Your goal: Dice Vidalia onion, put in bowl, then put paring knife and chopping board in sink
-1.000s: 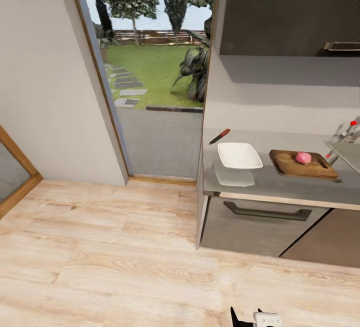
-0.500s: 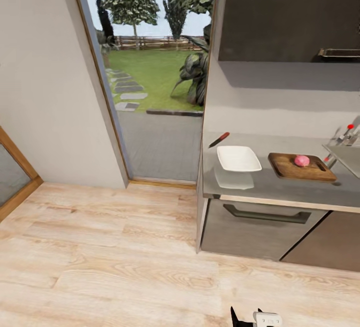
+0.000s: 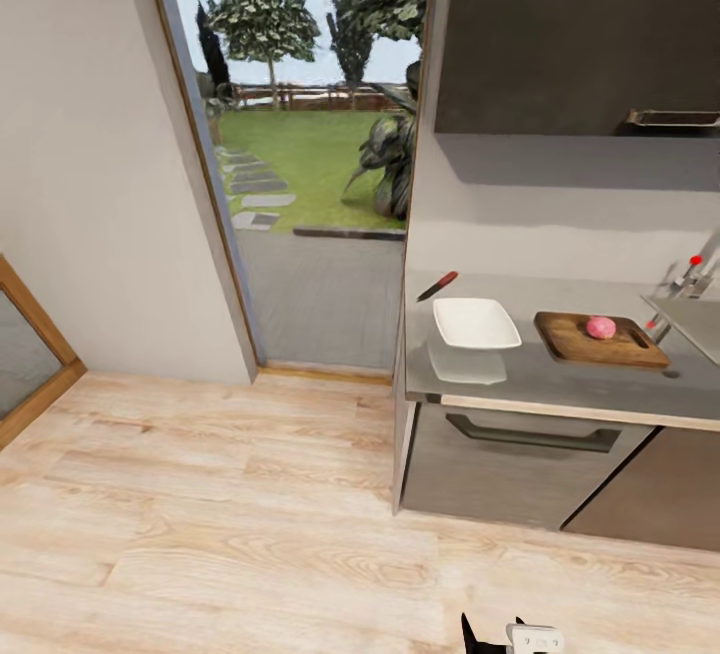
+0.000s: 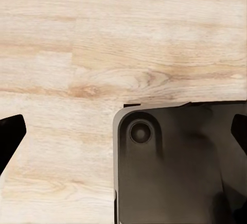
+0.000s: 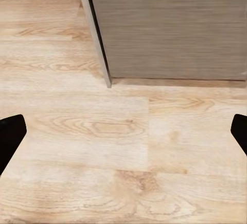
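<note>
In the head view the reddish-pink Vidalia onion (image 3: 600, 327) rests whole on the brown chopping board (image 3: 575, 341), which lies on the grey countertop (image 3: 560, 382). Left of the board stands the white bowl (image 3: 476, 322), and behind it lies the red-handled paring knife (image 3: 438, 285) near the counter's left end. The sink (image 3: 692, 319) shows as a steel edge with its tap (image 3: 692, 274) at the far right. My left gripper (image 4: 123, 136) is open above the wood floor and my dark base. Over the floor by the cabinet, my right gripper (image 5: 123, 136) is open and holds nothing.
Dark drawer fronts (image 3: 510, 459) run under the counter and a dark wall cabinet (image 3: 570, 24) hangs above it. An open doorway (image 3: 310, 164) to a garden lies left of the counter. Light wood floor (image 3: 220, 514) stretches between me and the counter.
The whole head view has shifted slightly, so the camera moved. Onion, board, bowl and knife stand as before on the counter.
</note>
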You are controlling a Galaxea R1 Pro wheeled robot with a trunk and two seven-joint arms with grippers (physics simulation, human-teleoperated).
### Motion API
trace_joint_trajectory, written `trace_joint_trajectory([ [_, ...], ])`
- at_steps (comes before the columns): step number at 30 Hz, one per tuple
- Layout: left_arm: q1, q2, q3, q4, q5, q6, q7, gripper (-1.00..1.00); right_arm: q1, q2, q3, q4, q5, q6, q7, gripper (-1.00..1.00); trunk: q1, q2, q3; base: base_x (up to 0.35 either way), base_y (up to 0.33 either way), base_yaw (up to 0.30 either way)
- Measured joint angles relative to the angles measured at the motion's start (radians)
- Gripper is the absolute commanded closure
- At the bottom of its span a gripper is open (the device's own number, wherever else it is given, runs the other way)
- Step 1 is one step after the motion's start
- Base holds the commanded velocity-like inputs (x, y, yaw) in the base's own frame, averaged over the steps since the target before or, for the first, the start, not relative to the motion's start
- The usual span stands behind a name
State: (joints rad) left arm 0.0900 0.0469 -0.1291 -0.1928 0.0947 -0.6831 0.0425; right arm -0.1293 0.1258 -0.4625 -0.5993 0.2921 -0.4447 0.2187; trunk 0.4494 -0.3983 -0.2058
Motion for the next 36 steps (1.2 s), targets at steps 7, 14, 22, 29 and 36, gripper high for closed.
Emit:
trace_joint_trajectory([
  [7, 0.0, -0.004, -0.001, 0.0, -0.001, 0.0, 0.0, -1.0, 0.0, 0.006, 0.004, -0.075, 0.002, 0.001, 0.002, -1.0, 0.0, 0.0, 0.006, 0.0, 0.0, 0.0],
  [14, 0.0, -0.005, -0.002, 0.001, -0.001, 0.0, 0.0, -1.0, 0.0, 0.037, 0.033, -0.357, 0.006, 0.073, 0.0, -1.0, 0.0, 0.0, 0.007, 0.0, 0.0, 0.0],
  [22, 0.0, -0.005, -0.002, 0.001, -0.001, 0.0, 0.0, -1.0, 0.0, 0.047, 0.087, -0.737, 0.001, 0.383, 0.002, -1.0, 0.0, 0.0, 0.007, 0.0, 0.0, 0.0],
  [29, 0.0, -0.006, -0.002, 0.002, -0.001, 0.0, 0.0, -1.0, 0.0, 0.047, 0.178, -0.969, 0.002, 0.579, 0.0, -1.0, 0.0, 0.0, 0.007, 0.0, 0.0, 0.0],
  [36, 0.0, -0.006, -0.002, 0.003, -0.002, 0.0, 0.0, -1.0, 0.0, 0.047, 0.237, -1.023, 0.001, 0.667, -0.013, -1.0, 0.0, 0.0, 0.007, 0.0, 0.0, 0.0],
])
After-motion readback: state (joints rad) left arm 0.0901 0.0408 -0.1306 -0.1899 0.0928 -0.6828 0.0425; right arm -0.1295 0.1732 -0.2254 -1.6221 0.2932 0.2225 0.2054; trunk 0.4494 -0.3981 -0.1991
